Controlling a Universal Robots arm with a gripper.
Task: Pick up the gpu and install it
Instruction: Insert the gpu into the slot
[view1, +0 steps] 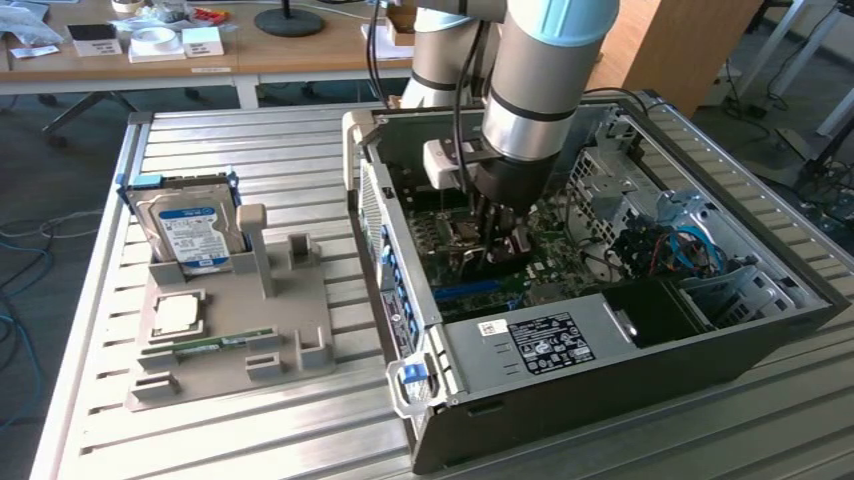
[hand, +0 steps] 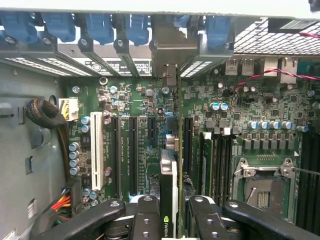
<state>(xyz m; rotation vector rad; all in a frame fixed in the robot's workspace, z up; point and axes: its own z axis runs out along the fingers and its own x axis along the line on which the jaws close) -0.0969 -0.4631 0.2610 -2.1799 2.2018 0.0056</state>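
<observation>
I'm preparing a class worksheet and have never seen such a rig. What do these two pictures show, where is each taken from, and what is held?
The machine is a robot arm with a two-fingered gripper, reaching into an open computer case lying on a slatted metal table. One picture is from a camera standing off the arm; the other from a camera on its wrist, looking into the case. On the table a grey holder carries a hard drive, a processor chip and a memory stick. The gripper is shut on the gpu, edge-on above the motherboard.
</observation>
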